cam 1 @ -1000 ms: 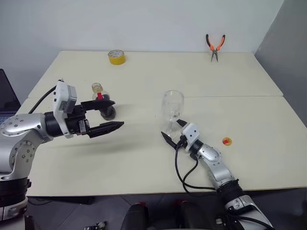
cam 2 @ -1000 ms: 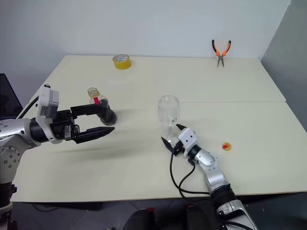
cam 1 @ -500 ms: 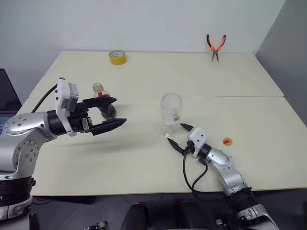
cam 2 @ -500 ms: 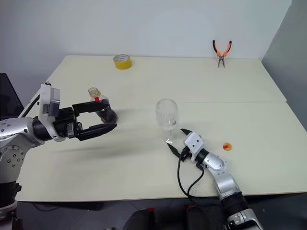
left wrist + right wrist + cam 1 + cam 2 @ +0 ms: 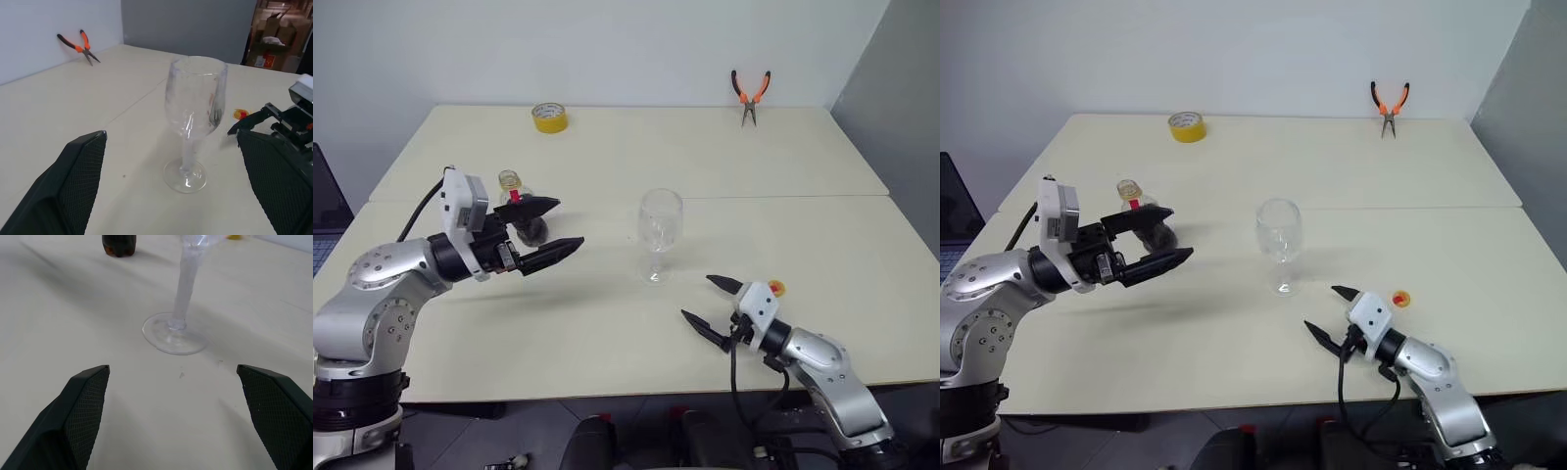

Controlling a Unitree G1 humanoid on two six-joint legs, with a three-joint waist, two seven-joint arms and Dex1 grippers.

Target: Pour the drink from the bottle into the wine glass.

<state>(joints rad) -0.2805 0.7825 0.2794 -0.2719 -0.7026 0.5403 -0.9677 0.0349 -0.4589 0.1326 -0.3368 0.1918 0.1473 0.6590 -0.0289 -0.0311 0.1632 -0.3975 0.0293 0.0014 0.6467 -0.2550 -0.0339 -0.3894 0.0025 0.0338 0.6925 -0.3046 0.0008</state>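
The wine glass stands upright and empty at mid-table. The bottle, with the dark drink in its lower body, stands on the table behind my left gripper, partly hidden by the upper finger. That gripper is open, holds nothing and points level toward the glass. My right gripper is open and empty near the table's front edge, a short way in front of the glass and to its right. The glass foot and the bottle's base show beyond its fingers.
A yellow tape roll and orange pliers lie at the table's far edge. A small yellow and red cap lies just right of my right gripper. A laptop's edge shows at the far left.
My right gripper has drawn back from the glass's foot toward the front edge and to the right. The glass was blurred half a second ago and now stands still. The left gripper has barely moved.
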